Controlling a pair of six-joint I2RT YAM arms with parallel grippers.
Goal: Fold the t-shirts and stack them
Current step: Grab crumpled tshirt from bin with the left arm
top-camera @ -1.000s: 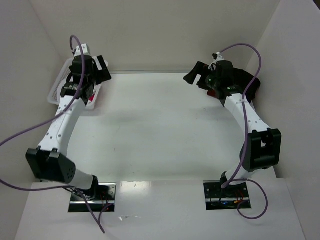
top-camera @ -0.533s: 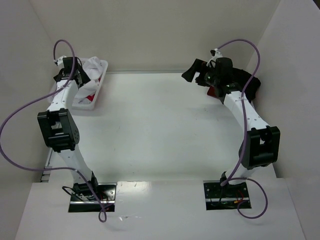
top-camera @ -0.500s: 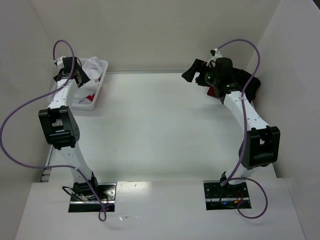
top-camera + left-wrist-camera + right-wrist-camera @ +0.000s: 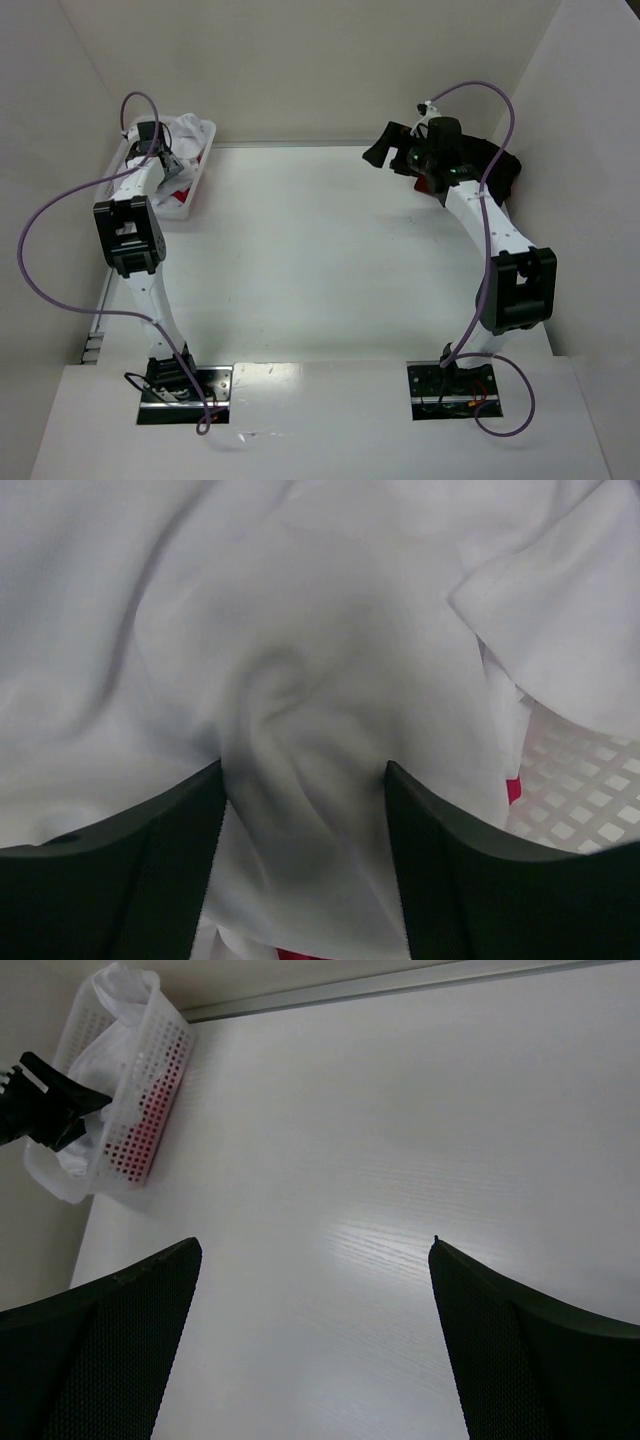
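the left arm [image 4: 130, 235] reaches to the far left corner of the surface [image 4: 320, 260], and its jaws are down inside the white lattice basket [image 4: 160, 1065]. in the left wrist view the two dark fingers [image 4: 110, 880] stand partly apart with a thick fold of the white t-shirt [image 4: 300, 680] bunched between them. the cloth puckers just past their tips, so we read the left jaws as closing on that fold. the white t-shirt fills most of the basket and spills over its rim. a bit of the pink t-shirt [image 4: 513, 789] shows under it, against the lattice floor.

the right arm [image 4: 490, 220] is at the far right, its jaws held above the surface and pointing toward the left. the right wrist view shows its fingers [image 4: 100, 1350] spread wide with nothing between them, only bare surface below. behind the right wrist, the black t-shirt [image 4: 505, 165] lies against the right wall, with a sliver of the dark red t-shirt [image 4: 428, 186] beside it.
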